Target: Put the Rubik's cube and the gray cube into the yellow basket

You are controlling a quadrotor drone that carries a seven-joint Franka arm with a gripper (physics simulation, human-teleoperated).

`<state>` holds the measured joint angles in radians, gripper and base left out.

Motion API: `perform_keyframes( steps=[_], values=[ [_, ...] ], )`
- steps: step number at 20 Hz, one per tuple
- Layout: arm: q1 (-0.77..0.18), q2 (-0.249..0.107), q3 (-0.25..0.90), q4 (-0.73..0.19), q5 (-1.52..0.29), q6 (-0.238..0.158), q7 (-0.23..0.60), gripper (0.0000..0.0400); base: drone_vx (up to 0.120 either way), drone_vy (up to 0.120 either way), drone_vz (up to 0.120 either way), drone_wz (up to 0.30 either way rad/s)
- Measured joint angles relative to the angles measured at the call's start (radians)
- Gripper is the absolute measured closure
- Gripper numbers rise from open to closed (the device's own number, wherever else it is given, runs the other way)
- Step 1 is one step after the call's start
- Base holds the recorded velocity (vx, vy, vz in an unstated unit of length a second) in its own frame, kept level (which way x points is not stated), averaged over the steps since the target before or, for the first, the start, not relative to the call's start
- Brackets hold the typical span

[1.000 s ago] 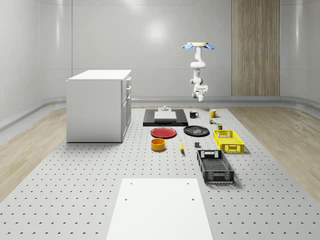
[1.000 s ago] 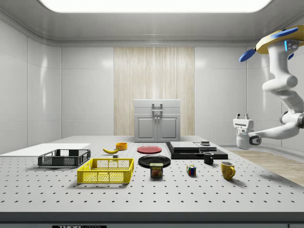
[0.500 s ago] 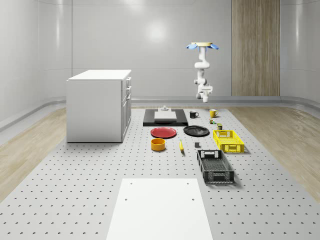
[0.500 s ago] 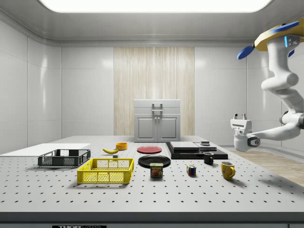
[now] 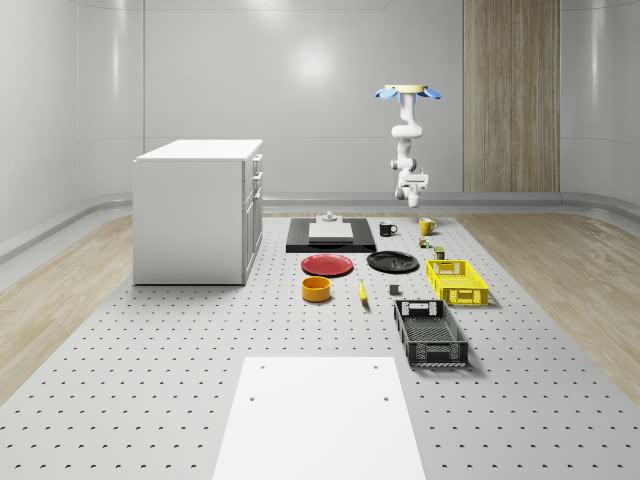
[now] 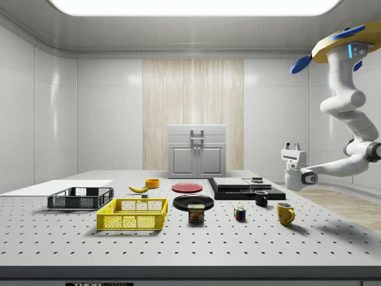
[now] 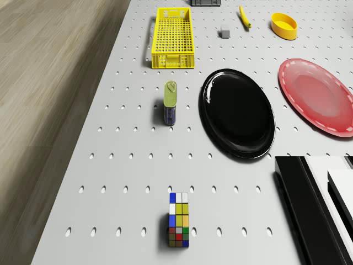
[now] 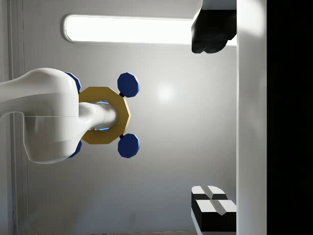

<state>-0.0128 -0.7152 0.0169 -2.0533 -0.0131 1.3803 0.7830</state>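
The Rubik's cube (image 7: 178, 221) (image 6: 240, 213) lies on the perforated table between the yellow mug and the spam can. A small gray cube (image 7: 224, 31) (image 5: 394, 290) sits beside the yellow basket (image 7: 174, 37) (image 5: 457, 265) (image 6: 132, 215), which holds nothing. The drone (image 5: 407, 92) (image 6: 345, 44) hovers high over the table's far end, near the mugs. My gripper (image 6: 292, 145) (image 8: 210, 117) hangs in the air well above the table, pointing upward toward the drone, open with nothing between its fingers (image 8: 211, 34).
A spam can (image 7: 170, 102) stands between the Rubik's cube and the basket. A black plate (image 7: 237, 113), red plate (image 7: 317, 102), orange bowl (image 7: 284, 25) and banana (image 7: 244, 16) lie nearby. A yellow mug (image 6: 285, 213), black mug (image 6: 261, 198), black basket (image 5: 430, 332) and white cabinet (image 5: 198, 210) also stand here.
Drone and arm have drifted toward the side view's left, slightly toward the whole-scene view's right. The gripper is at about the same height and stays open. The objects on the table have not moved.
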Motion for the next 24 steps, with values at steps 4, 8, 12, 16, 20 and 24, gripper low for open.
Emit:
perform_keyframes(
  steps=[4,8,12,16,20,24],
  values=[
    [-0.004,-0.002,0.012,-0.002,-0.016,0.003,0.002,0.0000,0.120,0.040,0.000,0.000],
    [-0.011,-0.005,0.034,-0.006,-0.048,0.006,0.006,0.0000,0.120,0.000,0.000,0.000],
    [-0.024,-0.008,0.078,-0.012,-0.110,0.010,0.014,0.0000,0.120,0.000,0.000,0.000],
    [-0.051,-0.014,0.163,-0.031,-0.230,0.016,0.031,0.0000,0.120,0.000,0.000,0.000],
    [-0.101,-0.029,0.317,-0.092,-0.452,0.027,0.065,0.0000,0.120,0.000,0.000,0.000],
    [-0.191,-0.066,0.550,-0.254,-0.816,0.044,0.139,0.0000,0.120,0.000,-0.040,0.000]
  ],
)
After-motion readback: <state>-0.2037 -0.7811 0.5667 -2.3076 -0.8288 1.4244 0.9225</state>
